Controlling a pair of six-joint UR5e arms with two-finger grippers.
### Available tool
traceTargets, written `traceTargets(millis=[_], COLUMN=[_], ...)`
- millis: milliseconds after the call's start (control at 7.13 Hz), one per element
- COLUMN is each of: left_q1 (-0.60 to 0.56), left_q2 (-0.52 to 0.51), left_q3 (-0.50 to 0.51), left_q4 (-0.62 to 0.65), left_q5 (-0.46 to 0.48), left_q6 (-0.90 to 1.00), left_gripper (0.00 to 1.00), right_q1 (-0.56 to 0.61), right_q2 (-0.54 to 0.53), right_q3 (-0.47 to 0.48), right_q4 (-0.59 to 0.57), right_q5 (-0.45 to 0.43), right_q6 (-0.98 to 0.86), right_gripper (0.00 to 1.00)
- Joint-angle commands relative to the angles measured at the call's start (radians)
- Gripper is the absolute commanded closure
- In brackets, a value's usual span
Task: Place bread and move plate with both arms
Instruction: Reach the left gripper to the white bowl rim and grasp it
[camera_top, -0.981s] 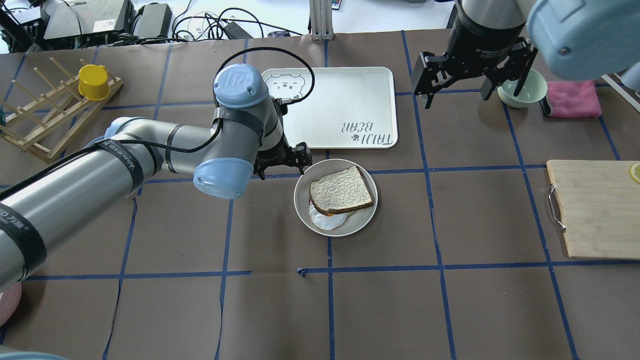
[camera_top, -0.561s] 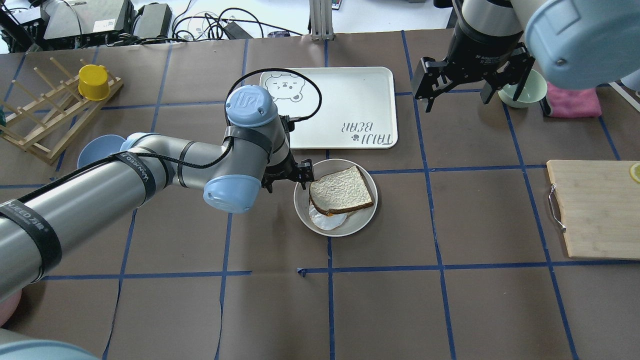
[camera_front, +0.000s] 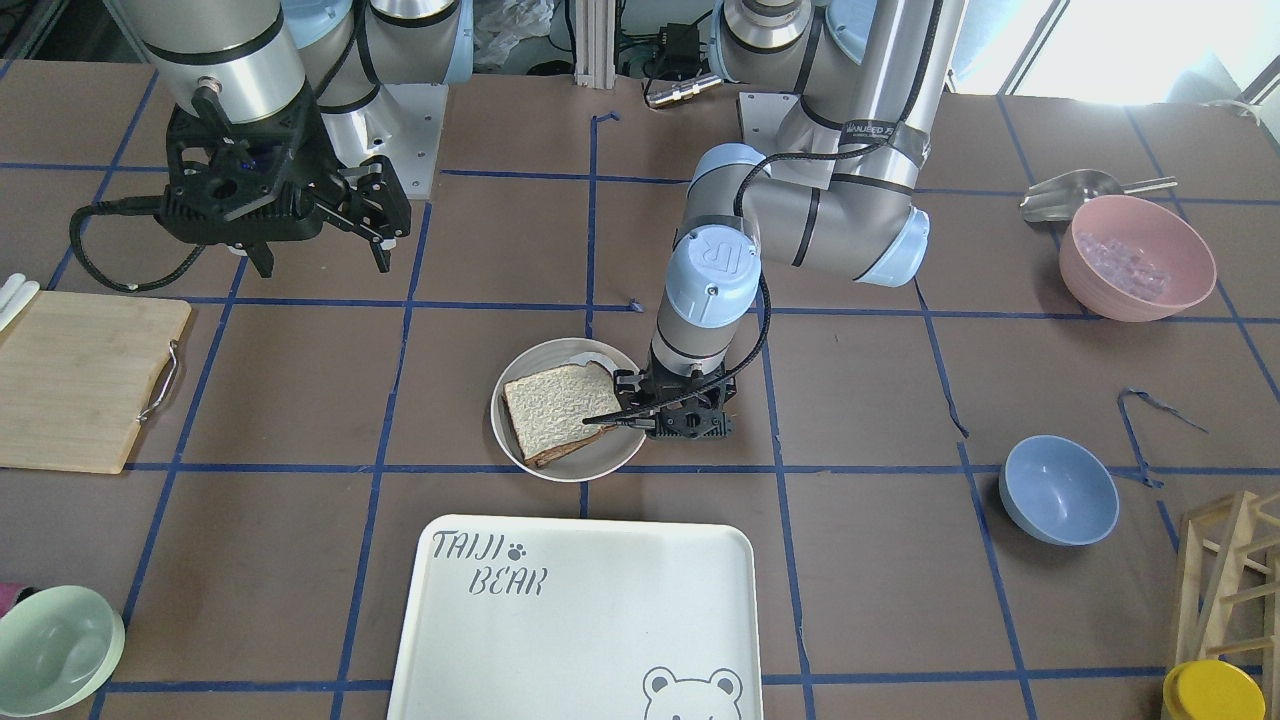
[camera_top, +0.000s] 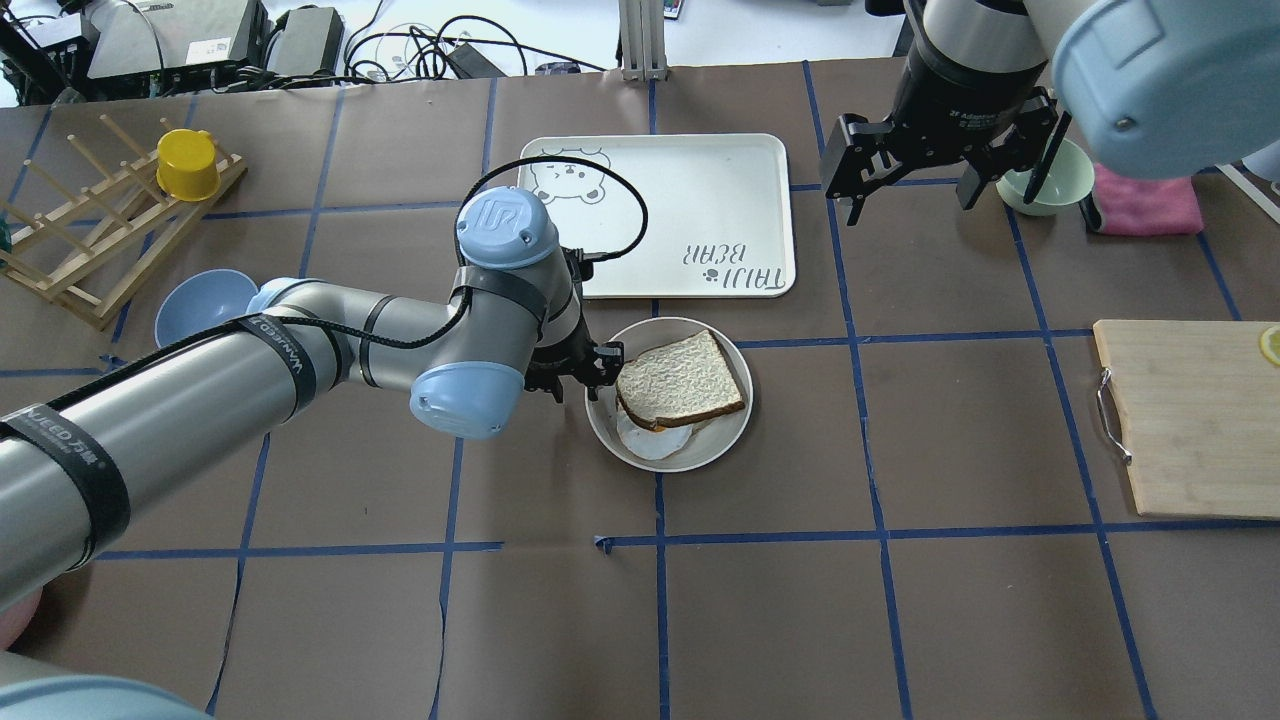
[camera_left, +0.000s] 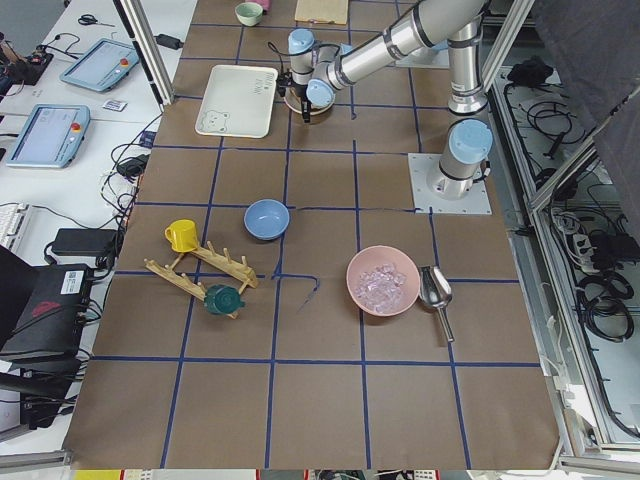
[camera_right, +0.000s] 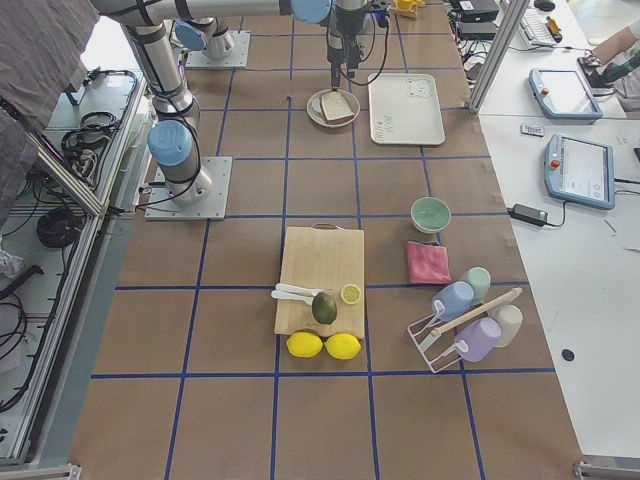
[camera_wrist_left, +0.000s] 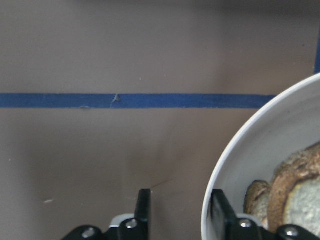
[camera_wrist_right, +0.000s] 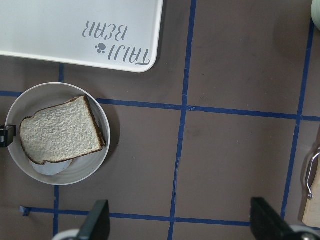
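Note:
The bread (camera_top: 682, 380) lies on the round off-white plate (camera_top: 725, 440) over a white fried egg (camera_top: 655, 440). It also shows in the front view (camera_front: 550, 410) and the right wrist view (camera_wrist_right: 60, 130). My left gripper (camera_top: 590, 375) is low at the plate's left rim. In the left wrist view the gripper (camera_wrist_left: 181, 212) is open, one finger outside the plate rim (camera_wrist_left: 240, 145) and one inside it, beside the bread's crust (camera_wrist_left: 305, 200). My right gripper (camera_top: 905, 200) is open and empty, high above the table's far right, also seen from the front (camera_front: 325, 262).
The white TAIJI BEAR tray (camera_top: 700, 200) lies just beyond the plate. A wooden cutting board (camera_top: 1190, 420) is at the right. A green bowl (camera_top: 1050, 185) and pink cloth (camera_top: 1145, 200) sit far right. A blue bowl (camera_top: 195, 305) and a rack with a yellow cup (camera_top: 185, 165) are at the left.
My left arm has swung right and down, bringing its gripper from beside the plate onto the plate's left rim. The right gripper has barely moved. Plate and bread stay put.

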Motion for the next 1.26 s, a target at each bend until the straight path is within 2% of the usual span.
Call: traceTargets(millis=[0, 140, 701, 841, 1121], left_q1=[0.002, 0.005, 0.039, 0.066, 0.114], left_q2=[-0.001, -0.001, 0.028, 0.037, 0.037], left_q3=[-0.007, -0.007, -0.003, -0.001, 0.022], left_q4=[-0.003, -0.004, -0.003, -0.004, 0.001], left_q5=[-0.043, -0.076, -0.079, -0.144, -0.163], left_q6=[0.04, 0.064, 0.068, 0.066, 0.066], left_gripper=[1.0, 1.0, 1.0, 1.0, 1.0], right_q1=[0.0, 0.0, 0.0, 0.0, 0.0], right_q2=[0.001, 0.001, 0.0, 0.0, 0.001], right_q3=[0.0, 0.0, 0.0, 0.0, 0.0], right_q4=[0.0, 0.0, 0.0, 0.0, 0.0], right_q5=[-0.002, -0.002, -0.001, 0.0, 0.0], right_q6=[0.002, 0.002, 0.004, 0.004, 0.005], right_gripper=[0.0, 0.0, 0.0, 0.0, 0.0])
